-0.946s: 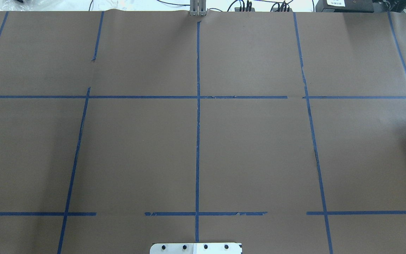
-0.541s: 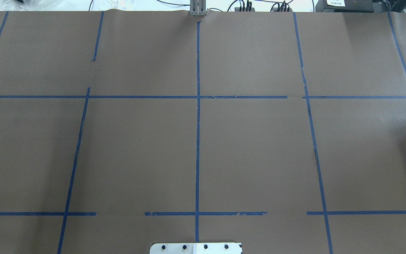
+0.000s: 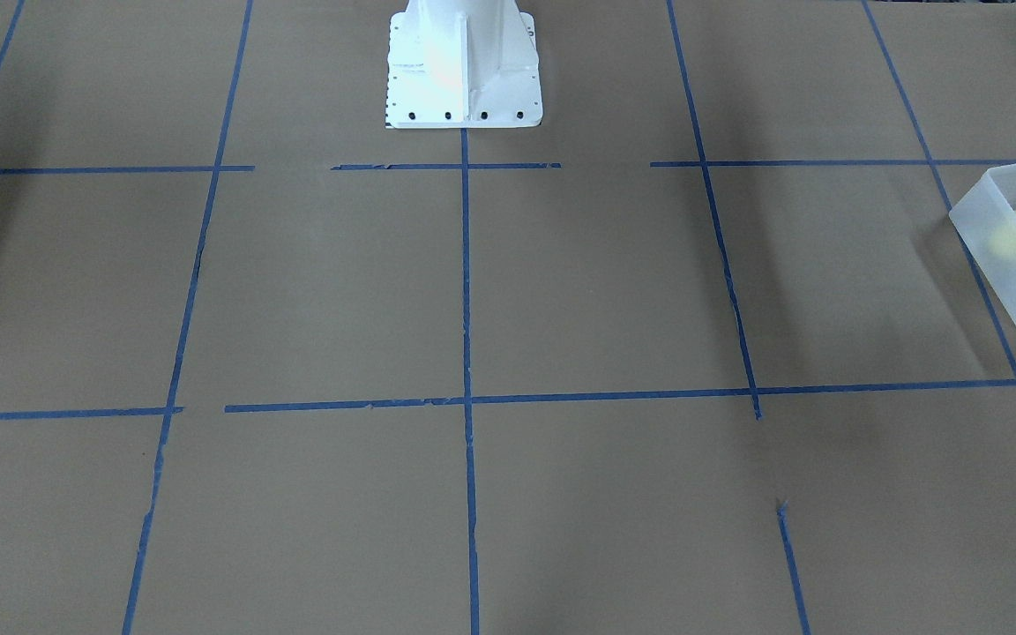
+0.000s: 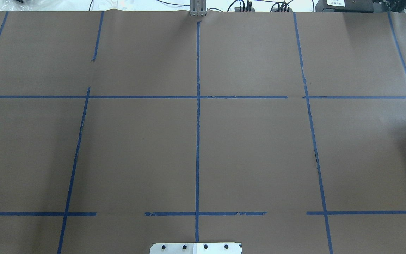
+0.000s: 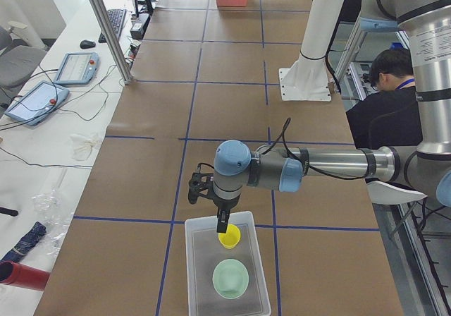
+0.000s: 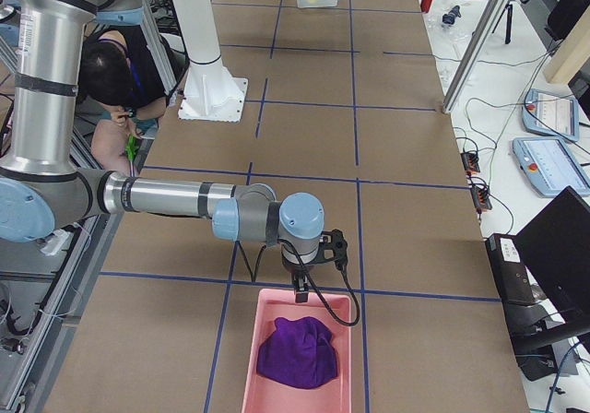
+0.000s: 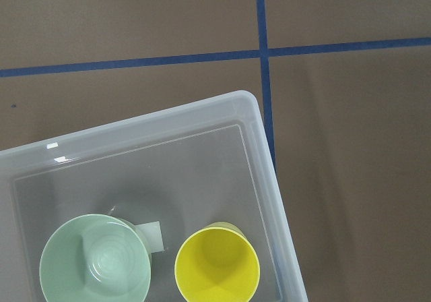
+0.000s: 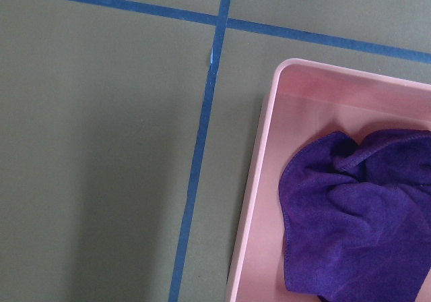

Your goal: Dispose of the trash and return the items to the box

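Already the yellow cup (image 7: 217, 265) and mint-green bowl (image 7: 94, 260) sit together in the translucent bin (image 7: 202, 113) at the left end of the table (image 5: 232, 62), with the left gripper (image 5: 222, 224) just above the cup. The right gripper (image 6: 302, 291) hangs over the rim of the pink tray (image 8: 262, 180) at the right end. Whether either gripper's jaws are open cannot be told.

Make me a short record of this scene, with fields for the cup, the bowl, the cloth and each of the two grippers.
cup: in the box, open side up, beside the bowl
bowl: in the same box, open side up
cloth: bunched in the pink tray
left gripper: above the box by the cup, opening unclear
right gripper: above the tray's rim, opening unclear
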Robot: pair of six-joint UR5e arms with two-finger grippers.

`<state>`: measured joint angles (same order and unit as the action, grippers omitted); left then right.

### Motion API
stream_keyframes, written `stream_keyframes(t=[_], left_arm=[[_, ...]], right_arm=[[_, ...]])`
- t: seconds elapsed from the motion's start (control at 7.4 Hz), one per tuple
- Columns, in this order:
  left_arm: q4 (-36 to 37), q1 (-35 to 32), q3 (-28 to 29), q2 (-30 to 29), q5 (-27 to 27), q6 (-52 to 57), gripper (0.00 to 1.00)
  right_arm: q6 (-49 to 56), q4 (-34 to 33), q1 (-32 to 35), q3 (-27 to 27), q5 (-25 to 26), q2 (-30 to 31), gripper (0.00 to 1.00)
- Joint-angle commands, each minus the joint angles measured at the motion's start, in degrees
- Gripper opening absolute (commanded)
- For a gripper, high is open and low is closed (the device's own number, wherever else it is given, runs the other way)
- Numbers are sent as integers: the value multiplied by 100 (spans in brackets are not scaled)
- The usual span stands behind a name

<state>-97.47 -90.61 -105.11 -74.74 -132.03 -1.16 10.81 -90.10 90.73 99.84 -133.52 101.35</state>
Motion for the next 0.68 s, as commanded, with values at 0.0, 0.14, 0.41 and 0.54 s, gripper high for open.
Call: stream_keyframes(t=[0.0,0.14,0.41,0.54], left_arm=[[0,0,-1,12,2,2,100],[0,0,-1,21,2,2,100],[0,0,8,38,2,2,100],[0,0,8,38,2,-6,100]], right_arm=[[0,1,6,0,-16,7,100],[0,1,6,9,-25,7,100],[-26,1,-12,0,-33,7,100],[-35,1,-47,0,-33,7,100]])
